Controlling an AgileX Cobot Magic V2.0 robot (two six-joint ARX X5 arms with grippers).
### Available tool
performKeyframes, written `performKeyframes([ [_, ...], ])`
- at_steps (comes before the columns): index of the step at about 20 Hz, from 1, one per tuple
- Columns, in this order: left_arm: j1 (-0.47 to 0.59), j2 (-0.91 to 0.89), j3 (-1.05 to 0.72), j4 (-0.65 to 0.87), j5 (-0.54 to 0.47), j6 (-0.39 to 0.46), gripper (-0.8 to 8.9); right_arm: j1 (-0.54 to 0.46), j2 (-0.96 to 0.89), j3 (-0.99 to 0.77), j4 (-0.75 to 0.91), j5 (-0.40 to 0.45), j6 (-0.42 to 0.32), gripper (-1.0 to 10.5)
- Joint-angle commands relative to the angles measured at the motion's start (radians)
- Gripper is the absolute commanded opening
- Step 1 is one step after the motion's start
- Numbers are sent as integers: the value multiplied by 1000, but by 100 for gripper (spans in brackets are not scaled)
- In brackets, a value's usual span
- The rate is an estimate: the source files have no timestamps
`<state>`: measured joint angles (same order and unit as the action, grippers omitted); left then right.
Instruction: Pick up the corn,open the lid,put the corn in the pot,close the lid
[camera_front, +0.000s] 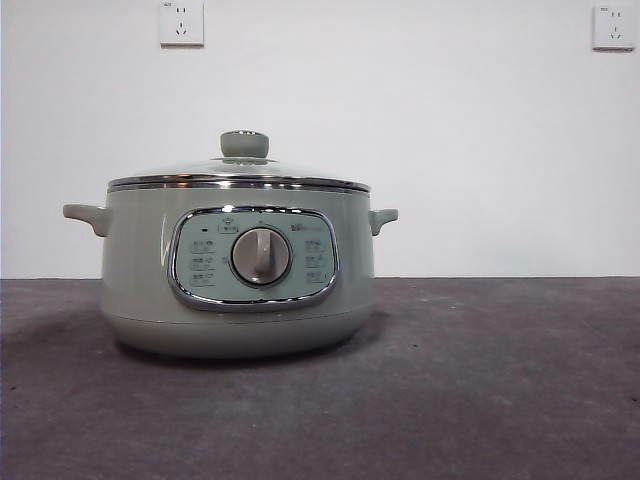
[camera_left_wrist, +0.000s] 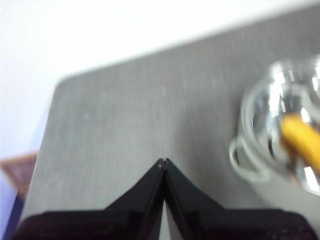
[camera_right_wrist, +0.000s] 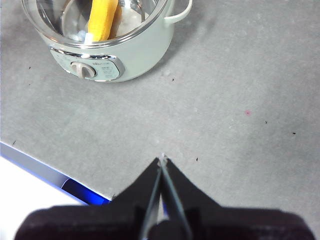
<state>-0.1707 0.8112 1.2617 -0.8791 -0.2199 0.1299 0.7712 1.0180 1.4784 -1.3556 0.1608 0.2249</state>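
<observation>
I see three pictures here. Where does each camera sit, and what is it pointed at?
Front view: low at table height, looking level at the pot with its lid on; no robot part shows.
Left wrist view: on the left arm, looking down past the shut left gripper at the table, pot at the edge.
Right wrist view: on the right arm, looking down past the shut right gripper toward the pot.
Both wrist views share the corn inside the pot.
</observation>
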Motion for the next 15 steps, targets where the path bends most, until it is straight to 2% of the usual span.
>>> performKeyframes([
  [1, 54, -211, -456, 443, 45, -22, -2, 2, 1, -8, -24, 5, 10, 1],
  [3, 91, -364, -748, 668, 82, -59, -2, 2, 1, -8, -24, 5, 10, 1],
  [5, 112, -492, -949, 701, 118, -59, -2, 2, 1, -8, -24, 16, 10, 1],
  [8, 126, -630, -1149, 720, 119, -59, -2, 2, 1, -8, -24, 23, 10, 1],
  [11, 126, -744, -1254, 730, 175, -78, -2, 2, 1, -8, -24, 23, 10, 1],
  [15, 135, -808, -1254, 724, 198, -77, -1, 2, 2, -8, -24, 31, 10, 1],
])
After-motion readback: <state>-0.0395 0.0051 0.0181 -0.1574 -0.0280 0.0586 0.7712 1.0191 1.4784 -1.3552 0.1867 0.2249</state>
